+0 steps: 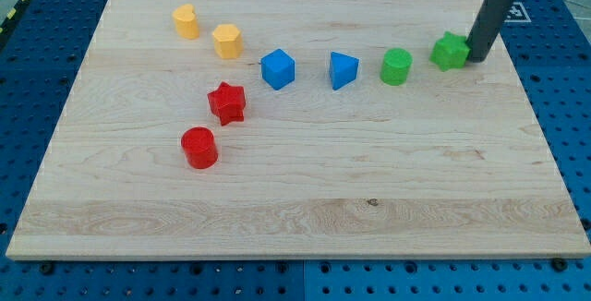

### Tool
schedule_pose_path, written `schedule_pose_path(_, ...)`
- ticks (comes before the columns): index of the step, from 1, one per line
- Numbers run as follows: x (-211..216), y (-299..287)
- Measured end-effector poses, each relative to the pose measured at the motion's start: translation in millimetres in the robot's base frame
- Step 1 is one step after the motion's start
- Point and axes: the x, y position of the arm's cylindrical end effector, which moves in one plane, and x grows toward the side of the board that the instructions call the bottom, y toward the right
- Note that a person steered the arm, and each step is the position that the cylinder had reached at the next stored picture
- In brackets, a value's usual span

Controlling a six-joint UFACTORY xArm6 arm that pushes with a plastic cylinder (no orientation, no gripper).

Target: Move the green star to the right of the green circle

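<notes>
The arm's dark rod came down from the view's top right corner, and my tip (477, 58) stood on the wooden table (305, 218) right against the right-hand side of the green star (450, 52). The arm carried no gripper, only that rod, and it had hold of nothing. The green star lay near the table's right edge, toward the view's top, just to the right of the green circle (396, 66), with a narrow strip of bare wood between the two. Further left along the same loose row sat a blue triangular block (343, 70) and then a blue cube (277, 68). Toward the view's top left, two yellow blocks lay close together: a rounded one (186, 21) and a hexagon-like one (226, 40) just below and to its right. A red star (226, 103) rested left of centre, with a red cylinder (199, 148) near it toward the view's bottom. A blue pegboard surface (28, 89) surrounded the table.
</notes>
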Motion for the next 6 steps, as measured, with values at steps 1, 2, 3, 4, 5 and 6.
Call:
schedule_pose_path(1, 11, 12)
schedule_pose_path(2, -40, 48)
schedule_pose_path(3, -68, 15)
schedule_pose_path(4, -48, -29)
schedule_pose_path(5, -37, -33)
schedule_pose_path(6, -30, -33)
